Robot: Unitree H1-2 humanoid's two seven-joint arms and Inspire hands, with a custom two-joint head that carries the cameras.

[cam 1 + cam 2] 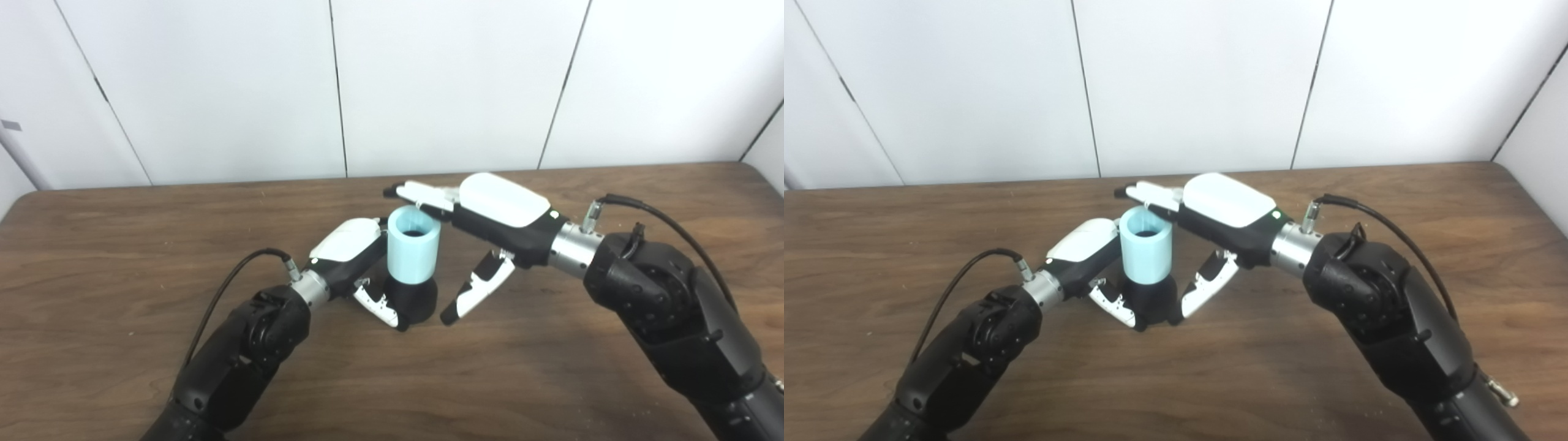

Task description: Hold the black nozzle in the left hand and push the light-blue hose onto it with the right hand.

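The light-blue hose point(413, 254) stands upright as a short tube, seated on top of the black nozzle point(418, 300), which rests on the table. My left hand point(346, 251) is shut on the nozzle's base from the left, thumb in front. My right hand point(490, 214) is to the right of the hose and open: its fingers point(419, 195) stretch straight past the hose's back top rim, and its thumb point(474, 294) hangs down apart from the nozzle. In the right eye view the hose point(1146, 254) shows a dark hole at its top.
The brown wooden table point(122, 245) carries only these things. White wall panels point(429, 79) stand right behind its far edge. Cables loop off both wrists.
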